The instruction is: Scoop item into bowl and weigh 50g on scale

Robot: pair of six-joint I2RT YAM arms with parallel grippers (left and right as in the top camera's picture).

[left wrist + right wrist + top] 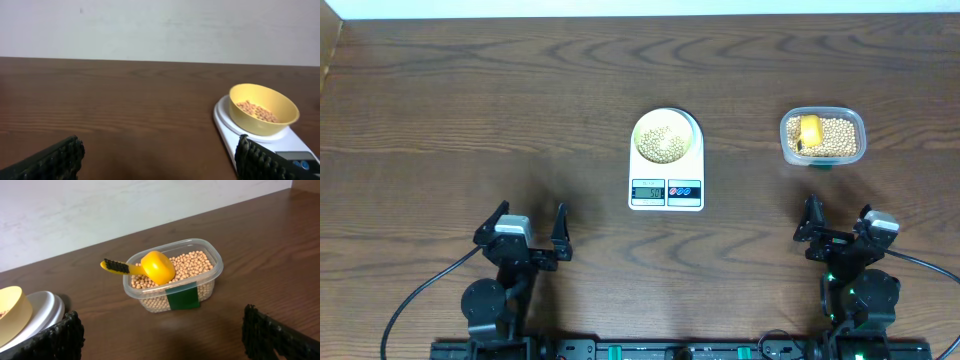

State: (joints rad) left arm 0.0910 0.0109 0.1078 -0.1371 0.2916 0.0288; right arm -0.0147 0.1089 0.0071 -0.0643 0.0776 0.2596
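The left gripper (530, 218) sits well above the table (470, 100) near its front edge, its arm folded back over the base and its jaws spread wide with nothing between them. The right gripper (838, 218) is posed the same way (wide open, empty) and faces the tub (857, 122). Between the arms, the bowl (693, 127) stands on the scale (666, 196) with beans (662, 143) inside. A scoop (808, 130) lies in the tub on more beans.
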